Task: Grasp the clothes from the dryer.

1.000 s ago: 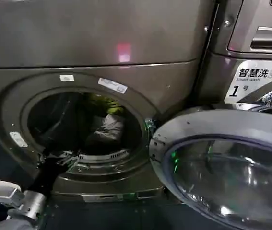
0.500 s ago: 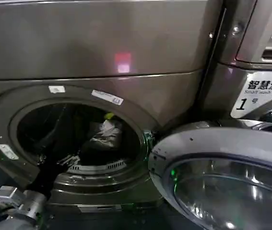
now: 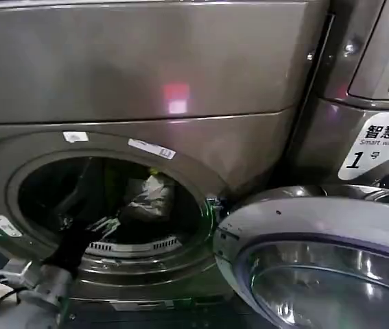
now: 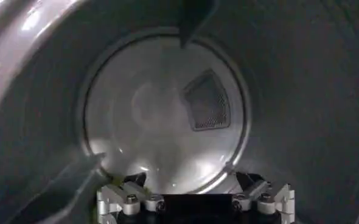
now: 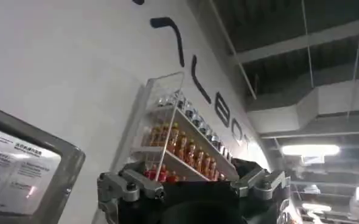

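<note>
At about two o'clock from where I look, the neighbouring machine (image 3: 359, 89) stands just beside, its white label (image 3: 379, 151) printed with "Smart wash" and a large "1". My right wrist view looks up at a white wall with dark lettering (image 5: 191, 79), where a clear rack of bottled drinks (image 5: 179, 146) is mounted. Above that run grey ceiling beams (image 5: 301, 49) and a lit strip lamp (image 5: 304, 149).

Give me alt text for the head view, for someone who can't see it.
The robot's left arm reaches its end effector through the dryer porthole toward crumpled clothes in the drum. The round glass door hangs open on the right, beside a neighbouring machine labelled "Smart wash".
</note>
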